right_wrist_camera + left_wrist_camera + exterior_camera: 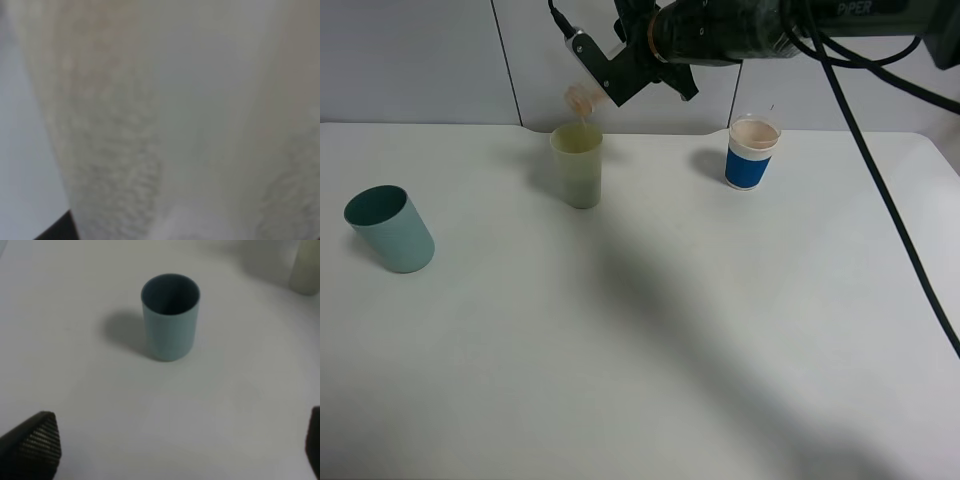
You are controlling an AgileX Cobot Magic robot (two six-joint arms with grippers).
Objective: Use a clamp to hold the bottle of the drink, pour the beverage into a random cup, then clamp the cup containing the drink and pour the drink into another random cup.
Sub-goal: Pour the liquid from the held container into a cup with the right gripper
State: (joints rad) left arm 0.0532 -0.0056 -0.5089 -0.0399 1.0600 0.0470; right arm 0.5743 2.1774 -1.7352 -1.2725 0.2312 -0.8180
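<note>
My right gripper reaches across the back of the table and is shut on the drink bottle. It holds the bottle tilted, mouth down, just above the pale green cup. The right wrist view is filled by a blurred pale surface, the bottle seen close up. A blue cup with a white rim stands at the back right and holds a pinkish drink. A teal cup stands at the left; it also shows in the left wrist view. My left gripper is open and empty, short of the teal cup.
The white table runs up to a pale wall at the back. Black cables hang from the right arm over the table's right side. The pale green cup's side shows at a corner of the left wrist view.
</note>
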